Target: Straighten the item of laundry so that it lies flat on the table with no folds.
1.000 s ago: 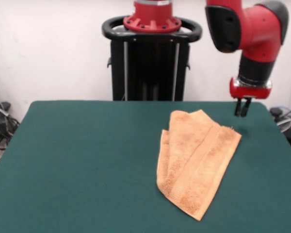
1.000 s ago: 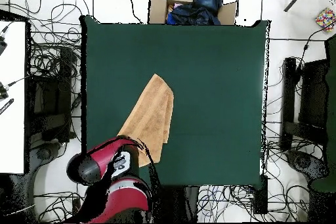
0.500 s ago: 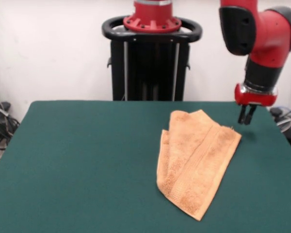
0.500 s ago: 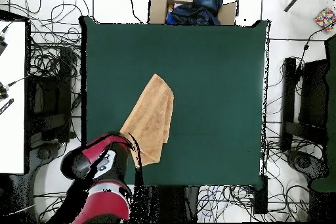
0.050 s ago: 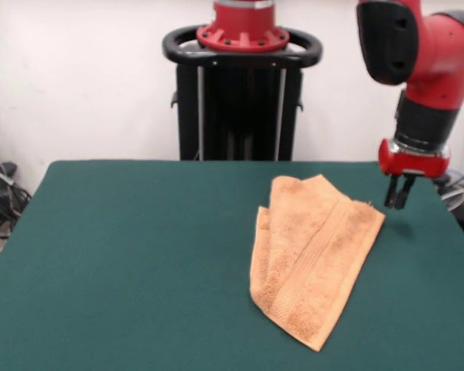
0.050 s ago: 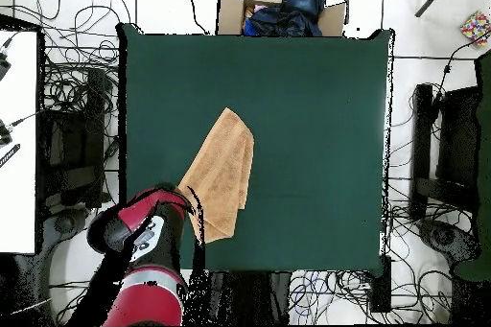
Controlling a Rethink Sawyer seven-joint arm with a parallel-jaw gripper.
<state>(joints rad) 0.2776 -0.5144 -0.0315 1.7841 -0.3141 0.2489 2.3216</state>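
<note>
The light orange towel (image 5: 313, 259) lies folded over itself on the right half of the green table (image 5: 124, 255), long axis slanting, with one corner pointing toward the front edge. Seen from overhead, the towel (image 6: 222, 172) is a little left of and below the table's (image 6: 316, 103) middle. My gripper (image 5: 397, 202) hangs just above the table, a short way right of the towel's far right corner and not touching it. It is shut with nothing in it. In the overhead view the red arm (image 6: 142, 232) covers the gripper.
The black pedestal (image 5: 242, 93) stands behind the table's far edge. A cardboard box of dark clothes (image 6: 278, 7) sits past the table's top edge in the overhead view. Cables lie on the floor around the table (image 6: 67, 93). The table's right edge (image 5: 448, 216) is close to the gripper.
The gripper has moved right and slightly lower in the front view, closer to the towel's corner. The towel has not moved.
</note>
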